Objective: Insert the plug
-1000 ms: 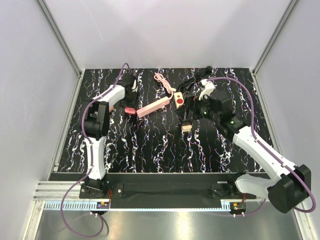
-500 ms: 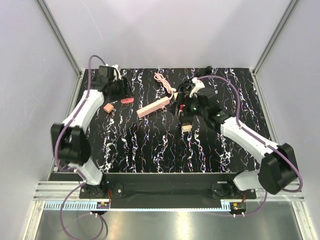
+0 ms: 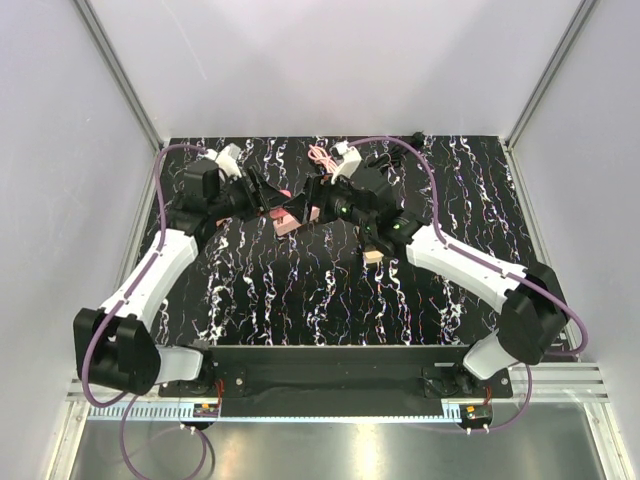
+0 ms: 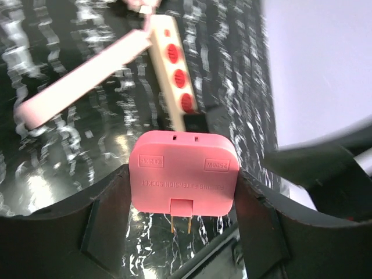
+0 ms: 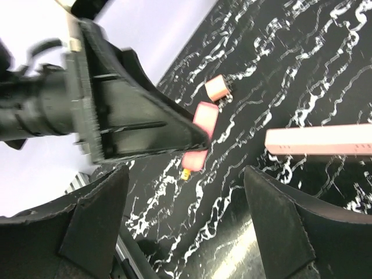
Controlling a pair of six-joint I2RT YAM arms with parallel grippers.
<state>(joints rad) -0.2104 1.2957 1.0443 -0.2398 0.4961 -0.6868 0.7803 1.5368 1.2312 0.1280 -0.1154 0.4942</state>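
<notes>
A flat pink plug [image 4: 183,168] with two brass prongs [image 4: 180,222] hangs above the table, and my left gripper [image 4: 183,174] is shut on its two sides. In the right wrist view the same plug [image 5: 200,136] shows under the left gripper [image 5: 195,131]. Beyond it lie a pink power strip [image 4: 87,75] and a cream strip with red sockets [image 4: 174,75]. My right gripper [image 5: 186,186] is open and holds nothing, facing the left gripper close to the pink strip [image 5: 322,139]. From above, the left gripper [image 3: 268,195] and the right gripper [image 3: 318,197] meet over the pink strip [image 3: 290,222].
A small pink block [image 5: 216,88] lies on the black marbled table [image 3: 300,300] past the plug. A beige block [image 3: 373,257] sits under the right forearm. A pink cable [image 3: 322,155] coils at the back. White walls close off the table on three sides.
My left gripper has swung right from the back left corner with the plug. The right gripper has moved left, from over the cream strip to the pink strip, and its jaws have narrowed a little.
</notes>
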